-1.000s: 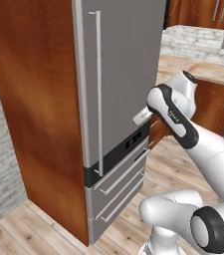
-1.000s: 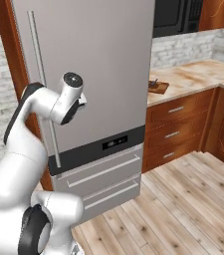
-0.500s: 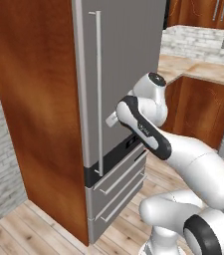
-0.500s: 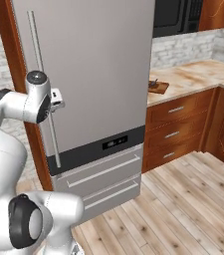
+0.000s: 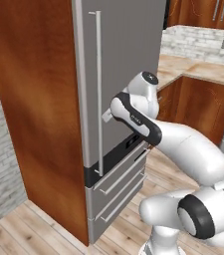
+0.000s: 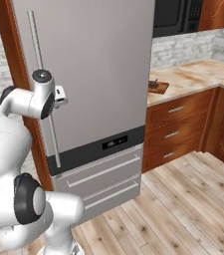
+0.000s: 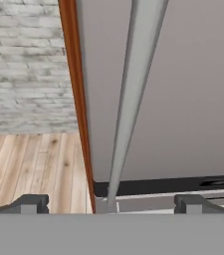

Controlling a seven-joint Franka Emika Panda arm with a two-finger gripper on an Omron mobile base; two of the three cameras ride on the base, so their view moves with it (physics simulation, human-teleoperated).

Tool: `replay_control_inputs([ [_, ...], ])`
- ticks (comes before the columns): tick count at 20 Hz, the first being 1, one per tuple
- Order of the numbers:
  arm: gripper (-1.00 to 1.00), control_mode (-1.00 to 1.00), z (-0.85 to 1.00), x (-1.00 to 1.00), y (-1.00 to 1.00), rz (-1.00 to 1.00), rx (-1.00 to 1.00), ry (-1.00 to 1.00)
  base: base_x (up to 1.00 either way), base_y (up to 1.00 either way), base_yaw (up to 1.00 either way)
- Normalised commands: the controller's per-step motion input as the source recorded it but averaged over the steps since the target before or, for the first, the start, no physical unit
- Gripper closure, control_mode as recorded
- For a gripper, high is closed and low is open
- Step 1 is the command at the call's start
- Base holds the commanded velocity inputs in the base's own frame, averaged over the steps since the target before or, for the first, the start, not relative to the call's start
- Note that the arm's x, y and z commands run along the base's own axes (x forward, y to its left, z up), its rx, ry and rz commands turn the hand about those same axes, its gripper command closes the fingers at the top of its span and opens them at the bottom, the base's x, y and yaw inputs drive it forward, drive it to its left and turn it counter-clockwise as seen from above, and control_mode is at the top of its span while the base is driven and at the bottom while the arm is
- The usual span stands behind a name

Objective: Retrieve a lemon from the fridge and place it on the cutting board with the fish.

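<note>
The fridge [image 6: 91,74] stands shut between a wooden side panel [image 5: 34,114] and the counter [image 6: 193,79], its long silver handle [image 5: 99,89] running down the door; the dark display strip [image 6: 114,143] bears marks too small to read. On the counter lies the cutting board [image 6: 158,87] with the fish [image 6: 154,83]. The gripper [image 7: 111,203] is spread wide, fingertips [image 7: 31,203] still short of the handle.

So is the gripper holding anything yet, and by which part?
Nothing held. The gripper is open, its fingertips still short of the fridge handle, not closed on it.
</note>
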Motion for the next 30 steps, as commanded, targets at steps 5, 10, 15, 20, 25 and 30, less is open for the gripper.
replay_control_inputs([
  [5,-1.0,-1.0,0.0,0.37,0.31,0.0,0.0,0.0,0.0,0.0,0.0],
  [10,-1.0,-1.0,-0.01,0.53,0.15,0.02,0.0,0.0,0.0,0.0,0.0],
  [15,-1.0,-1.0,-0.01,0.42,0.01,0.06,0.0,0.0,0.0,0.0,0.0],
  [20,-1.0,-1.0,-0.05,0.4,0.13,0.04,0.0,0.0,0.0,0.0,0.0],
  [25,-1.0,-1.0,-0.01,0.14,0.37,0.0,0.0,-0.01,0.0,0.0,0.0],
  [30,-1.0,-1.0,-0.09,0.15,0.26,0.0,0.0,-0.01,0.0,0.0,0.0],
])
